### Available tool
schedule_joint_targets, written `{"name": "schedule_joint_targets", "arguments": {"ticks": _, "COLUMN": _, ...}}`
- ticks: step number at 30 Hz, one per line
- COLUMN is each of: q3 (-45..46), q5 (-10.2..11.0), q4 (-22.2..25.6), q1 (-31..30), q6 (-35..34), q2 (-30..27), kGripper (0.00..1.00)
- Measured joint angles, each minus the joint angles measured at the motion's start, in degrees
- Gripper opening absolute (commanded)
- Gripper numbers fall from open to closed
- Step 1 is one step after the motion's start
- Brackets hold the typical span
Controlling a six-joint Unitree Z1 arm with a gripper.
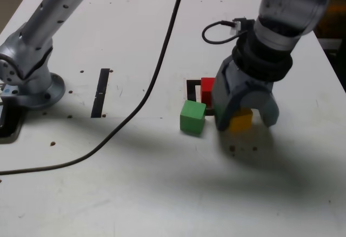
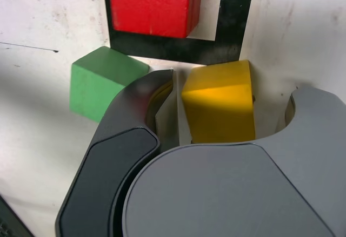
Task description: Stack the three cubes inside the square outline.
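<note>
Item: my gripper (image 2: 232,105), jaws spread, nothing grasped. Item: yellow cube (image 2: 219,105), between my fingers, outside the square outline (image 2: 162,48). Handling: centre on it, close evenly, lift clear of the red cube (image 2: 154,7).

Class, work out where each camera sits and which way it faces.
Exterior view: off the arm, looking down across the table; the arm and its open end effector show.
Wrist view: on the wrist, facing along the end effector's jaws, which show close up.
Shared: red, green and yellow cubes, black outline.
</note>
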Motion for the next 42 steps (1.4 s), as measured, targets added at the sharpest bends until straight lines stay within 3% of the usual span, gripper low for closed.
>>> {"name": "schedule_joint_targets", "arguments": {"ticks": 7, "q3": -0.04, "q5": 0.10, "q4": -0.70, "q1": 0.20, "q6": 0.92, "q2": 0.90, "kGripper": 0.40}}
{"name": "schedule_joint_targets", "arguments": {"ticks": 12, "q3": -0.68, "q5": 1.63, "q4": -1.16, "q1": 0.19, "q6": 1.27, "q2": 0.88, "kGripper": 0.29}}
{"name": "schedule_joint_targets", "arguments": {"ticks": 19, "q3": -0.82, "q5": 2.46, "q4": -0.19, "q1": -0.96, "q6": 0.60, "q2": -0.50, "kGripper": 0.27}}
{"name": "schedule_joint_targets", "arguments": {"ticks": 32, "q3": 0.75, "q5": 7.96, "q4": 6.47, "q1": -3.66, "q6": -3.31, "q2": -14.54, "kGripper": 0.27}}
{"name": "schedule_joint_targets", "arguments": {"ticks": 42, "q3": 12.15, "q5": 8.11, "q4": 0.29, "q1": 1.85, "q6": 3.48, "q2": -18.56, "kGripper": 0.27}}
